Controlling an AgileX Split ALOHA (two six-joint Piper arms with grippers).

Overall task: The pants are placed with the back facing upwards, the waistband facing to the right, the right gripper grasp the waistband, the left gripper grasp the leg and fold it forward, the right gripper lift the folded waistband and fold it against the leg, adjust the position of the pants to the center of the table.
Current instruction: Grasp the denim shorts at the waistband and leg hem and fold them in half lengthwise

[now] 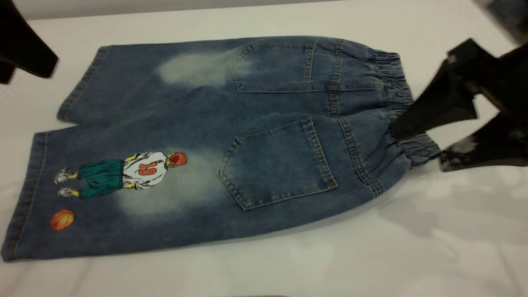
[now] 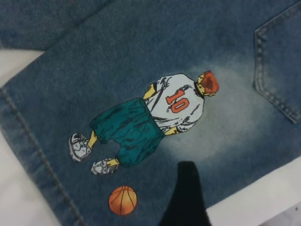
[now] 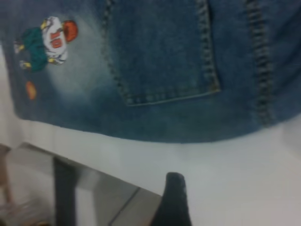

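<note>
Exterior view: pants (image 1: 214, 144) lie flat, back up, on the table (image 1: 412, 247). Long axis runs left-right, waistband (image 1: 402, 107) at the right, leg hems at the left. Your right gripper (image 1: 416, 142) is at the waistband's near end. Fingers are spread wide: upper finger (image 1: 437, 103) lies over the elastic, the scuffed lower one hovers above the table just beside the band's corner. Nothing pinched yet, as far as you can see. Left gripper (image 1: 24, 53) hovers high over the near leg, by its print, not touching cloth. Only a dark wedge of it shows, so you can't tell if it's open or closed.

Left wrist view: you look down on the near leg w/ the "10" player print (image 2: 150, 122) and the orange ball (image 2: 122, 200). One black fingertip (image 2: 188, 197) pokes in over the denim near the leg's edge; it isn't touching. The mate finger isn't visible.

Right wrist view: back pocket (image 3: 160, 52) and print show, w/ a strip of bare table below the pants' edge. One dark fingertip (image 3: 174, 197) sits over the white table, pants lying ahead of it.

What matters for you: band is not yet between the right fingers, but the right arm is the nearer one to a grasp. I'd judge closing on the band comes first, then left drops to the hem.
</note>
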